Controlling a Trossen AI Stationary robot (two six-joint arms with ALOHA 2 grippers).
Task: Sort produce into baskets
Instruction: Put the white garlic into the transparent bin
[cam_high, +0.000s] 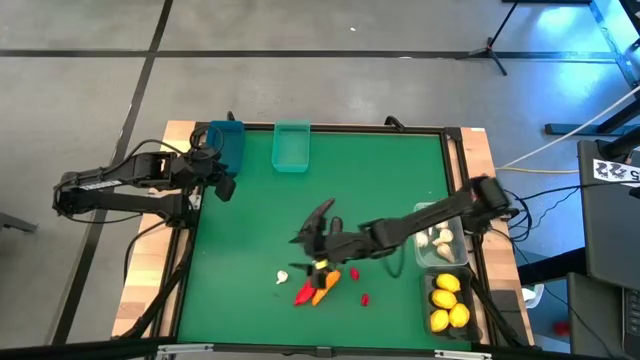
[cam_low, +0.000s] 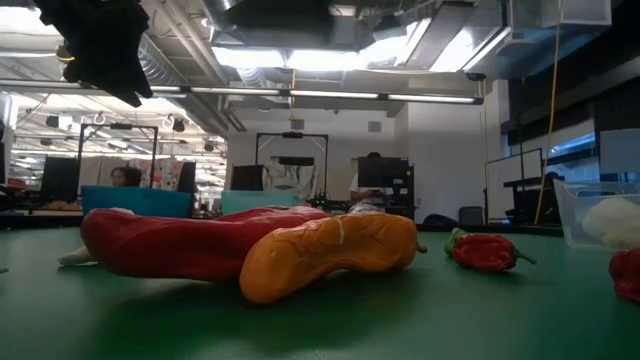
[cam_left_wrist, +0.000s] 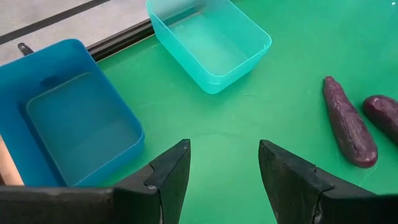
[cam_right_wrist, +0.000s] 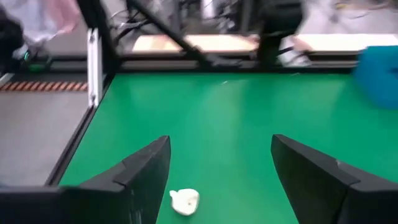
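My right gripper (cam_high: 310, 230) hovers open over the middle of the green table, above the loose produce; its wrist view (cam_right_wrist: 221, 142) shows a cream garlic bulb (cam_right_wrist: 185, 201) lying on the mat below its fingers. Nearer the front edge lie that garlic bulb (cam_high: 283, 277), a red chili (cam_high: 303, 293), an orange pepper (cam_high: 325, 285) and two smaller red chilies (cam_high: 353, 273). Two purple eggplants (cam_left_wrist: 348, 121) lie on the mat. My left gripper (cam_left_wrist: 224, 146) waits open beside the blue basket (cam_high: 228, 142), with the teal basket (cam_high: 291, 147) next to it.
At the table's right edge stand a clear basket (cam_high: 440, 240) holding garlic bulbs and a dark basket (cam_high: 448, 300) holding yellow lemons. The blue basket (cam_left_wrist: 68, 118) and the teal basket (cam_left_wrist: 208, 40) show bare bottoms. The right arm (cam_high: 430, 215) stretches across the table's right half.
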